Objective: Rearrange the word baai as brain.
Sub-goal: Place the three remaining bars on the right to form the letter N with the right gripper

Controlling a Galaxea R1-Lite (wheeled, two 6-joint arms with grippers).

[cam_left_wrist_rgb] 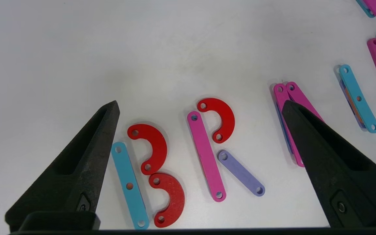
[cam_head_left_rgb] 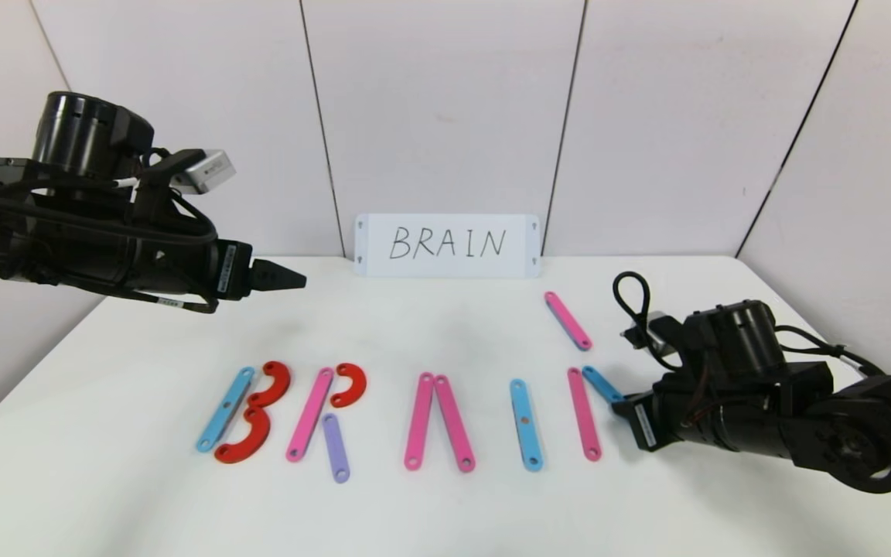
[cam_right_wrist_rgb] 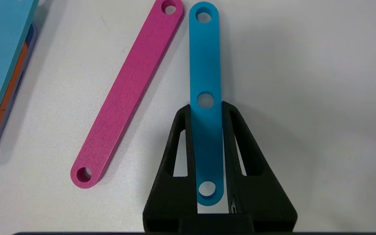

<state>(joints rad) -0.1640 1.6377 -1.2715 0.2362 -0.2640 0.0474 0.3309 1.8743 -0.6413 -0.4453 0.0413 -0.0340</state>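
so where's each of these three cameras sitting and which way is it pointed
Head view: up on the robot's head, facing forward and down at the table and the BRAIN card; both arms show, left gripper raised, right gripper low.
Left wrist view: on the left arm, looking down between its open jaws at the B and R pieces.
Right wrist view: on the right arm, close over the blue strip that the right gripper is shut on.
Shared: head and right wrist views both show the pink strip beside it.

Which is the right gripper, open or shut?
Shut. The right gripper has both fingers pressed against the edges of the blue strip, gripping it beside the pink strip on the table.
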